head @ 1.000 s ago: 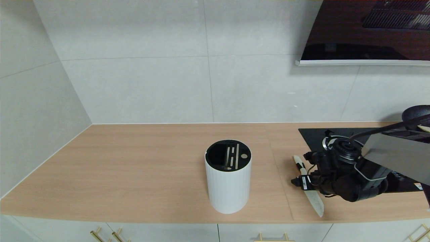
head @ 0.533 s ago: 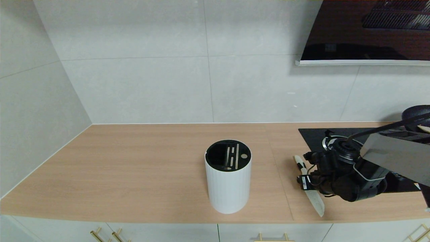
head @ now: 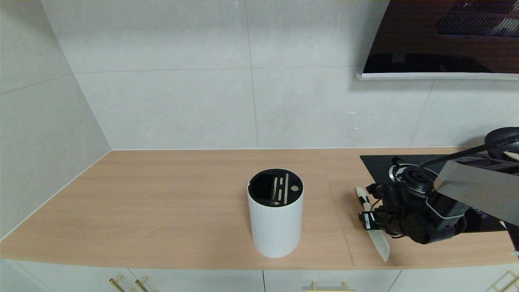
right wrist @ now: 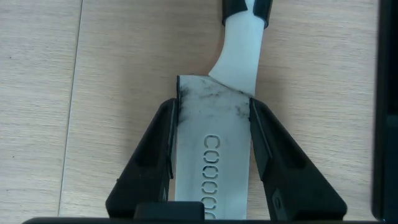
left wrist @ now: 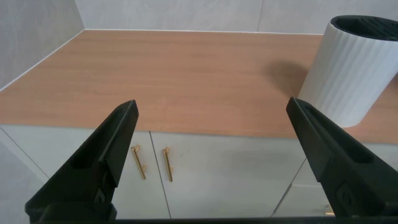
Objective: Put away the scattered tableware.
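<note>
Right pincer clamped on knife blade

Over the last second the right pincer's fingers have closed in from a wider stance and now press both edges of the blade near the handle. The knife lies flat on the table, well right of the white slotted holder. The grasp appears secured; lifting is judged next. The left pincer hangs released well back in front of the table.

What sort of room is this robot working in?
Most likely a home kitchen: a wooden countertop with a black cooktop set in, a dark range hood on the tiled wall, and cabinets below. The right gripper clasps a knife.
</note>
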Motion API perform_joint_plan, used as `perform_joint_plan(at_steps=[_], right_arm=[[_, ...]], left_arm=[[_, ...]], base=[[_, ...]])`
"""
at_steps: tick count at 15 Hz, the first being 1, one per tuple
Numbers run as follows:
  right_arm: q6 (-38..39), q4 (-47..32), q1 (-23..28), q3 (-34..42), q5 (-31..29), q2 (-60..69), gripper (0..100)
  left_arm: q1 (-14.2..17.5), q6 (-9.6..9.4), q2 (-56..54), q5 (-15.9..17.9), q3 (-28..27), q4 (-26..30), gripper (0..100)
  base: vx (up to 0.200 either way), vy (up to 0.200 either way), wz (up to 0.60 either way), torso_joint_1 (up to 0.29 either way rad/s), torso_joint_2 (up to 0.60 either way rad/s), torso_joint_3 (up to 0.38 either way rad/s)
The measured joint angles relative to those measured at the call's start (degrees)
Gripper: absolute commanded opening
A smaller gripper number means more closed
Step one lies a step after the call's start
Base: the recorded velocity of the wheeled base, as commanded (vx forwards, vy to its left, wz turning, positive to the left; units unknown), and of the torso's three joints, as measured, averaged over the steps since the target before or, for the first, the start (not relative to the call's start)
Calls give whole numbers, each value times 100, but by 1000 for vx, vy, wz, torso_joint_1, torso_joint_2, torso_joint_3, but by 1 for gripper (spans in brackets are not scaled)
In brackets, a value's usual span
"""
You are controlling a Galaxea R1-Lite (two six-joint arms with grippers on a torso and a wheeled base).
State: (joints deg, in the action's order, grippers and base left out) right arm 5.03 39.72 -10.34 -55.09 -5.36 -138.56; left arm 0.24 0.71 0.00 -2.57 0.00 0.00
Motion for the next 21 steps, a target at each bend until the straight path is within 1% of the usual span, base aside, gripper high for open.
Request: perform_joint_plan(at_steps=[3,7,9,10,11,12,13,15,16,18,19,20,21], right_arm=[[11,-41,-24,221,24,344,0],[-9,424,-190,680,26,1115,0],[-28,497,-261,785,26,1607,0],[-35,435,-289,785,26,1904,0],[-39,276,-317,749,28,2247,0],[-41,-66,-363,647,37,2571,0],[-39,-649,-440,421,48,2922,0],[-26,-1703,-733,-318,72,3652,0],[-20,-1919,-953,-549,79,3945,0],[-6,-2024,-1391,-642,79,4393,0],[-4,-2024,-1609,-624,66,4545,0],[2,-2031,-1827,-588,41,4641,0],[2,-2026,-2119,-511,9,4724,0]], left_arm=[[0,-33,0,1,0,0,100],[0,-41,-2,4,0,0,100],[-2,-78,0,6,-5,-38,100],[0,-122,0,68,-60,-155,100],[-11,-172,0,202,-221,-345,100],[-22,-199,30,535,-390,-345,100],[-43,-210,132,979,-672,-312,100],[-68,-210,730,1732,-1320,-232,100],[-87,-205,1204,2041,-1618,-223,100],[-129,-183,2403,2550,-2164,-377,100],[-222,-104,3062,2717,-2409,-580,100],[-366,49,3630,2832,-2601,-840,100],[-600,407,4278,2928,-2787,-1304,100]], base=[[0,0,0,0,0,0],[0,0,0,0,0,0],[0,0,0,0,0,0],[0,0,0,0,0,0],[0,0,0,0,0,0],[0,0,0,0,0,0],[0,0,0,0,0,0],[0,0,0,0,0,0],[0,0,0,0,0,0],[0,0,0,0,0,0],[0,0,0,0,0,0],[0,0,0,0,0,0],[0,0,0,0,0,0]])
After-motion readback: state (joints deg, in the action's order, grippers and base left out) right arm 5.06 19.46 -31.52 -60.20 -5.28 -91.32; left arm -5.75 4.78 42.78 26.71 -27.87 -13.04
